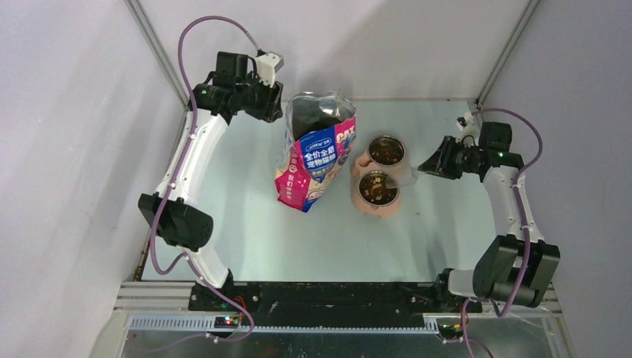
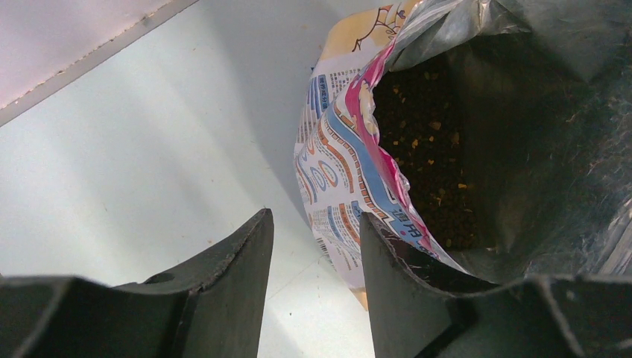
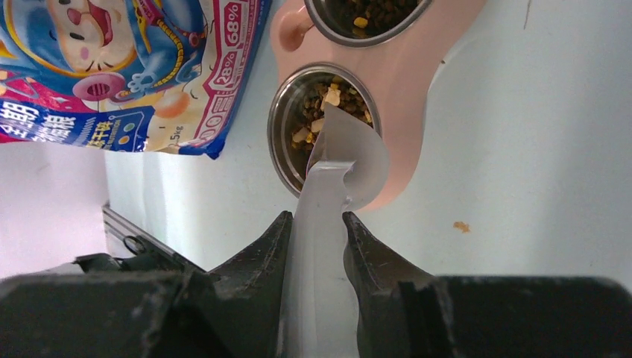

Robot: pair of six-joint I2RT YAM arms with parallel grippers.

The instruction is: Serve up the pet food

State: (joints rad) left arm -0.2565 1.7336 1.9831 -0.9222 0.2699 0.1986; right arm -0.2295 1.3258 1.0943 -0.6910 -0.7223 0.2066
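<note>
The pet food (image 2: 432, 149) fills the dark inside of the open pink and blue bag (image 1: 317, 153), which stands mid-table. More kibble lies in the two steel bowls (image 1: 387, 151) (image 1: 377, 189) of a pink feeder (image 3: 417, 74). My left gripper (image 2: 317, 224) is open beside the bag's left rim, with the bag's side and bare table showing between its fingers. My right gripper (image 3: 317, 220) is shut on the handle of a clear plastic scoop (image 3: 346, 153). The scoop's head hangs tilted over the near bowl (image 3: 287, 119), above the pet food (image 3: 317, 112) in it.
One stray kibble (image 3: 462, 226) lies on the table right of the feeder. Enclosure walls and metal frame posts (image 1: 160, 52) close in the table at the back and sides. The feeder stands just right of the bag.
</note>
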